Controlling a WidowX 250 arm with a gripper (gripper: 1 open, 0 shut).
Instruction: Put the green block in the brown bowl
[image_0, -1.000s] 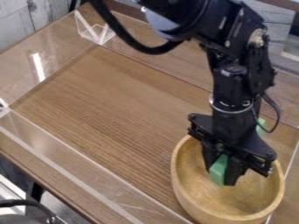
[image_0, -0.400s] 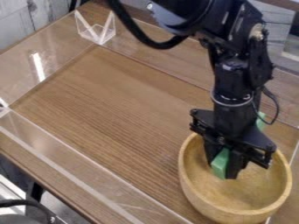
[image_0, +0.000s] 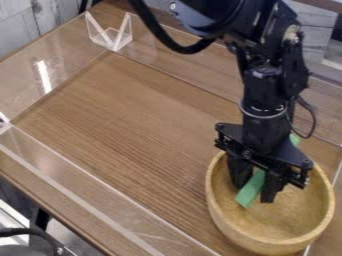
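Observation:
The brown bowl (image_0: 222, 216) stands at the table's near right corner. My gripper (image_0: 265, 188) points straight down into it, with the black arm rising above. The green block (image_0: 249, 193) leans at a slant between the fingers, its lower end down near the bowl's floor on the left. The jaws stand apart and no longer press on the block. The gripper body hides the block's middle.
The wooden table (image_0: 127, 110) is ringed by a low clear plastic wall (image_0: 54, 165). A clear plastic stand (image_0: 110, 32) sits at the far left corner. The table's near edge runs across the lower left of the view.
The jaws have spread open. The green block, held upright before, has slipped lower and tilted to the left inside the bowl. The arm has barely moved.

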